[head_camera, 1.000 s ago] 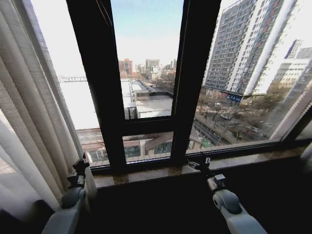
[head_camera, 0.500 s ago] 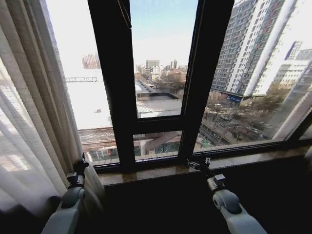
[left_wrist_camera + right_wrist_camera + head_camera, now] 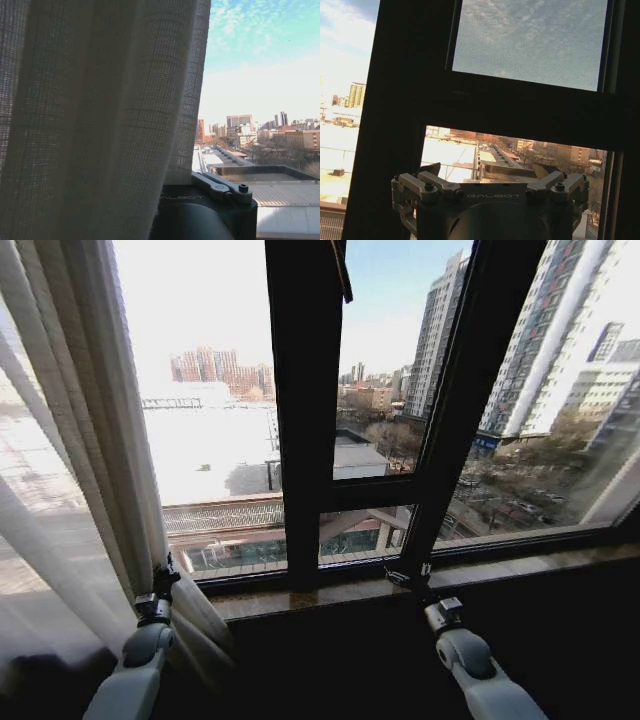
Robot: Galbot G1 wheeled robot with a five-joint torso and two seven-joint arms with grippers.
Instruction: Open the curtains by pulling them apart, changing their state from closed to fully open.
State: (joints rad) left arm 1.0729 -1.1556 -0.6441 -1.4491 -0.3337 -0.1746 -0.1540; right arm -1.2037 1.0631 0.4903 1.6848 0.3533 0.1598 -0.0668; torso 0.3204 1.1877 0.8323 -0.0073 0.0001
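Observation:
The sheer white pleated curtain [image 3: 70, 440] hangs bunched at the left side of the window. Its folds run down into my left gripper [image 3: 163, 578], which is shut on the fabric just above the sill. In the left wrist view the woven curtain [image 3: 100, 115] drapes over the gripper body and hides the fingertips. My right gripper [image 3: 410, 575] is open and holds nothing; it hovers over the sill in front of the dark window post. In the right wrist view the right gripper [image 3: 488, 169] has its fingers spread, facing the frame.
A dark window frame [image 3: 305, 410] with a thick upright post crosses the middle of the glass. A brown stone sill [image 3: 330, 592] runs below it, with a dark wall underneath. City buildings lie outside.
The whole head view has shifted left along the window, so the camera moved. More bare glass now shows between the held curtain and the post. Both arms keep their pose.

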